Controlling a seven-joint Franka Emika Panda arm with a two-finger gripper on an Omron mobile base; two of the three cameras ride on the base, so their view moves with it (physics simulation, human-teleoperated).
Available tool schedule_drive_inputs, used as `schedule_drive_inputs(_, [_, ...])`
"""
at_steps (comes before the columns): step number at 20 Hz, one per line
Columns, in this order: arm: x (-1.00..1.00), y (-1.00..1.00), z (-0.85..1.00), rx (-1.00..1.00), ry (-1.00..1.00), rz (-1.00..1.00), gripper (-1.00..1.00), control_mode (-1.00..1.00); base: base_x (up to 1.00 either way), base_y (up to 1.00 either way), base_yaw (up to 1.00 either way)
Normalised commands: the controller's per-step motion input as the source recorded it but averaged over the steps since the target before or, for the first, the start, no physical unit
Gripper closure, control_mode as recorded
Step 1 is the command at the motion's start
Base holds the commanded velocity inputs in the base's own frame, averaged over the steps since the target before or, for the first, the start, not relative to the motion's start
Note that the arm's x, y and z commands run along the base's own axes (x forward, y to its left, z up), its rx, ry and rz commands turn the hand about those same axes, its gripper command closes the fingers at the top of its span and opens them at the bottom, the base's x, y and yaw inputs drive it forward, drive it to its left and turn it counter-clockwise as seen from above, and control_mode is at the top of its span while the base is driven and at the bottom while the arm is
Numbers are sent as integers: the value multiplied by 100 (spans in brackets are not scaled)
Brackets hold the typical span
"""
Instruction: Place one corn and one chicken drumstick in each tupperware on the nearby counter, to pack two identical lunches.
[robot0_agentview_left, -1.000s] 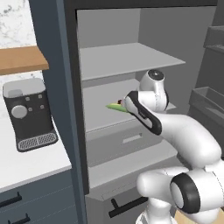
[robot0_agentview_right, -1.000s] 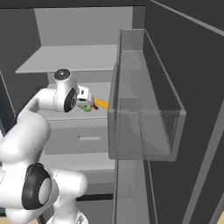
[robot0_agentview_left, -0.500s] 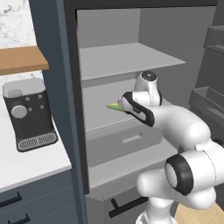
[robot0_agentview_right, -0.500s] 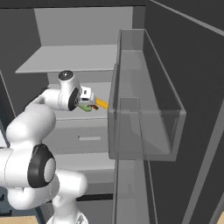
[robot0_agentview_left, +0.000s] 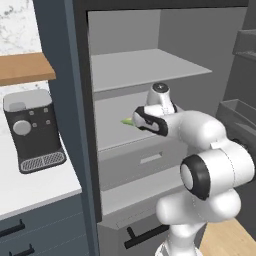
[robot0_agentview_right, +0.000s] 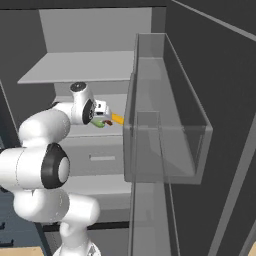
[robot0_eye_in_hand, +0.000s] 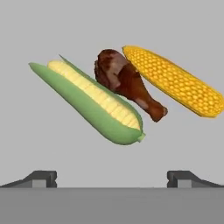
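On the grey fridge shelf (robot0_eye_in_hand: 52, 144) lie a corn cob in a green husk (robot0_eye_in_hand: 92, 103), one glossy brown chicken drumstick (robot0_eye_in_hand: 127, 83) and a plain yellow corn cob (robot0_eye_in_hand: 175, 81), side by side and touching. My gripper (robot0_eye_in_hand: 113, 179) is open just short of them, fingertips (robot0_eye_in_hand: 41, 177) wide apart with nothing between. From the left base, the husked corn's tip (robot0_agentview_left: 126, 121) pokes out past my gripper (robot0_agentview_left: 136, 120). From the right base, the yellow corn (robot0_agentview_right: 118, 118) lies just beyond my gripper (robot0_agentview_right: 104, 117). The tupperware is out of view. The white counter (robot0_agentview_left: 35, 185) is at left.
A grey pull-out drawer (robot0_agentview_left: 145, 160) with a handle slot sits under the shelf. The open fridge door's translucent bin (robot0_agentview_right: 165, 125) stands close on the right. A black coffee machine (robot0_agentview_left: 32, 130) stands on the counter, under a wooden shelf (robot0_agentview_left: 25, 67).
The arm has stretched further into the fridge, bringing the hand closer to the food on the shelf. The food has not moved.
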Motion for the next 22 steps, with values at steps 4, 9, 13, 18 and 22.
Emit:
schedule_drive_inputs(4, [34, 2, -20, -4, 12, 0, -100, -100, 0, 0, 0])
schedule_drive_inputs(9, [31, 0, -12, -2, 7, 0, -100, -100, 0, 0, 0])
schedule_drive_inputs(13, [23, 0, -18, -4, 5, 0, -100, -100, 0, 0, 0])
schedule_drive_inputs(18, [12, 0, -24, -4, 3, 0, -100, -100, 0, 0, 0])
schedule_drive_inputs(22, [21, 1, -3, 0, 0, 0, -100, -100, 0, 0, 0])
